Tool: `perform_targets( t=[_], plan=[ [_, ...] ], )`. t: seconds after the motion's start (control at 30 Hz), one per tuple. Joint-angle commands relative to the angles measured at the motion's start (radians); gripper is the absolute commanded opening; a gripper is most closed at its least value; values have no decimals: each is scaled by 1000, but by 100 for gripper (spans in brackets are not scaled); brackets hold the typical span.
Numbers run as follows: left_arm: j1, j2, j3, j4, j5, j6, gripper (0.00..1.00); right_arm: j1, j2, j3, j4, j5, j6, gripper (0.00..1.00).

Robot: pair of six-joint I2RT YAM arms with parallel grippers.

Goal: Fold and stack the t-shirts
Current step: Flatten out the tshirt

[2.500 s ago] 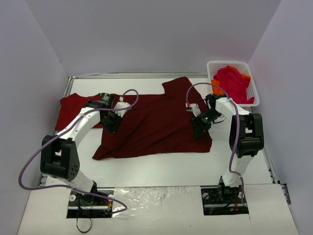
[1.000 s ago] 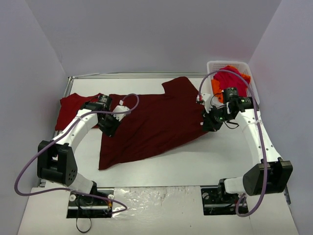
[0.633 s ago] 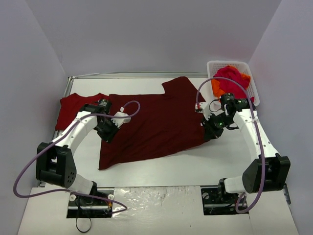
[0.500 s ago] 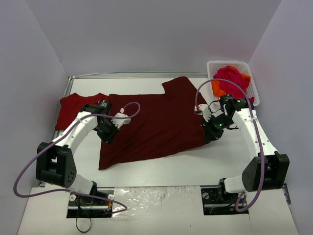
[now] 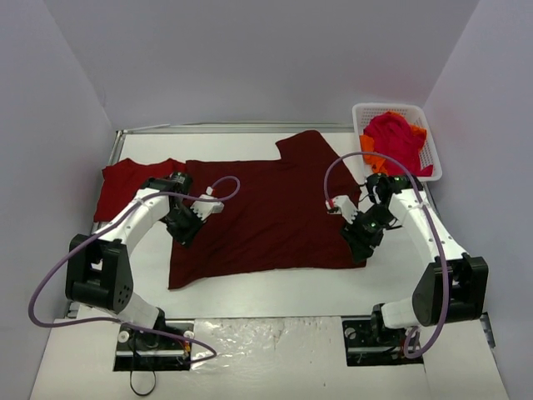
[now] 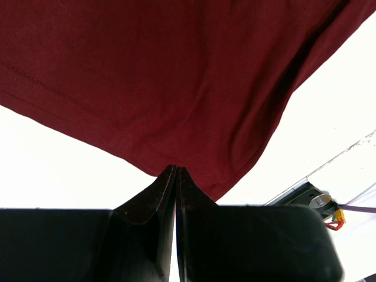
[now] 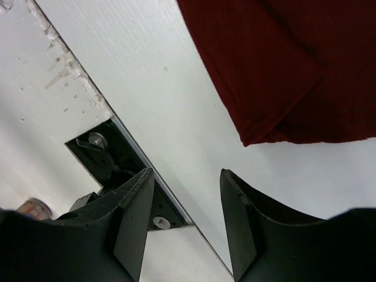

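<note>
A brighter red t-shirt (image 5: 125, 179) lies at ten o'clock, touching the maroon t-shirt (image 5: 266, 208), which is spread flat mid-table. The left gripper (image 6: 175, 170) is clamped on its nine-o'clock edge. The right gripper (image 7: 187, 176), jaws apart and empty, hovers by its four-o'clock corner. More t-shirts (image 5: 398, 140) fill the basket (image 5: 391, 108) at two o'clock.

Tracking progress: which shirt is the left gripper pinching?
The large dark maroon shirt spread mid-table; the brighter red shirt lies far left, others sit in the basket.
</note>
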Motion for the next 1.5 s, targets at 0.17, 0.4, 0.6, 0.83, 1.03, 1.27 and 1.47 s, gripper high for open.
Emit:
perform_targets(
  t=[0.17, 0.4, 0.6, 0.83, 1.03, 1.27, 1.47],
  plan=[
    [1, 36, 87, 137, -7, -173, 2, -30, 131, 192, 257, 12, 203, 0],
    [29, 232, 320, 211, 71, -306, 2, -25, 423, 374, 398, 58, 359, 0],
    [31, 439, 471, 205, 85, -362, 2, -25, 613, 453, 423, 91, 378, 0],
    [31, 554, 499, 189, 10, -371, 2, -25, 699, 503, 428, 98, 378, 0],
    [35, 623, 528, 168, -89, -380, 2, -25, 771, 545, 426, 102, 381, 0],
    [52, 728, 664, 104, -119, -385, 2, -24, 853, 621, 426, 116, 396, 0],
    [72, 832, 857, 50, -118, -388, 2, -27, 952, 732, 425, 142, 427, 0]
  ],
)
